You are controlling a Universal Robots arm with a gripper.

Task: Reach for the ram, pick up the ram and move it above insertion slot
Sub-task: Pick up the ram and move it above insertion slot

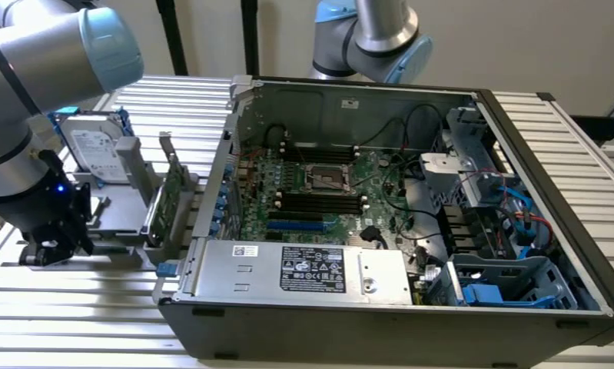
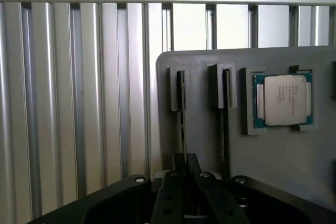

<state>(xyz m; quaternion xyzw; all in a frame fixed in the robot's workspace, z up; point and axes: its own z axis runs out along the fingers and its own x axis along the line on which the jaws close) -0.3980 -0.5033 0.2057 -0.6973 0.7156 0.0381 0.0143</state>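
Our end effector (image 2: 185, 160) is at the edge of the ram (image 2: 181, 111), which stands edge-up in a slot of the grey holder (image 2: 273, 161); it is almost shut, but we cannot tell if it grips. An off-centre hold could tilt the thin stick and jam it in the slot

soft, even indoor light fills both views, and shadows are faint and diffuse. the ribbed aluminium counter (image 1: 71, 307) gleams pale, with bright streaks along its ridges. the open black computer case (image 1: 389, 334) holds shade inside, deepest in its corners. the silver-lidded processor chip (image 2: 286, 99) carries a mild sheen.
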